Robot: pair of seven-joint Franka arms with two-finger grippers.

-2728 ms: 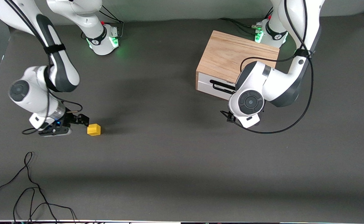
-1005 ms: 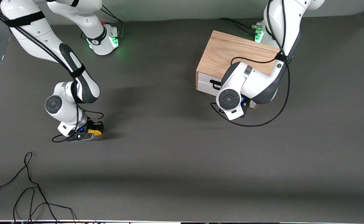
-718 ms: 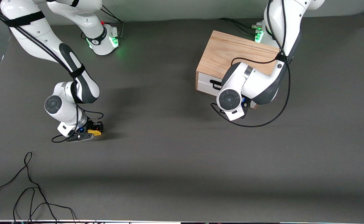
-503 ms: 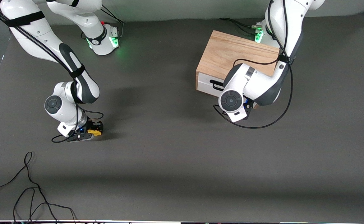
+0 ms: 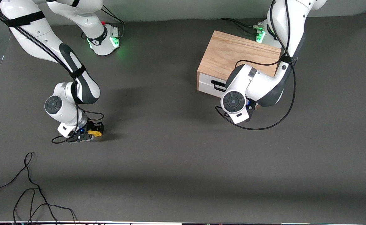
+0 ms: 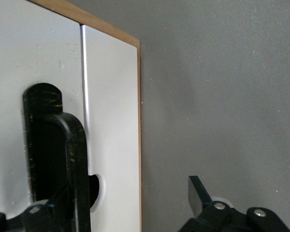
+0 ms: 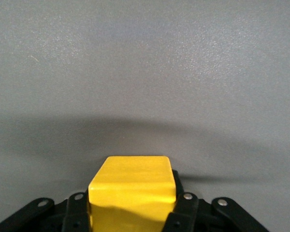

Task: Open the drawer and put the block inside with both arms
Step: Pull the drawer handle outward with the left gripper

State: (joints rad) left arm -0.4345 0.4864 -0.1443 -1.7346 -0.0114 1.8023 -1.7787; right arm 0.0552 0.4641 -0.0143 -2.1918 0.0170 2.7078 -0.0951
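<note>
The yellow block [image 5: 95,133] sits low at the table toward the right arm's end, with my right gripper [image 5: 94,130] shut on it. In the right wrist view the block [image 7: 133,186] fills the space between the fingers [image 7: 184,209]. The oak-grain box [image 5: 233,53] stands toward the left arm's end, and the white drawer front [image 5: 206,85] looks flush with it. My left gripper [image 5: 249,107] is at the drawer front, mostly hidden under its wrist. In the left wrist view it [image 6: 101,210] is open, with the black handle [image 6: 55,145] on the white panel [image 6: 113,121] between its fingers.
Loose black cables [image 5: 29,187] lie on the dark mat near the front camera at the right arm's end. The left arm's own cable [image 5: 264,126] loops over the mat in front of the drawer. The two arm bases [image 5: 103,39] stand along the table's back edge.
The right gripper reached the block and closed on it, and has held still for the last second. The left wrist came down to the drawer front, then edged slightly toward the left arm's end of the table.
</note>
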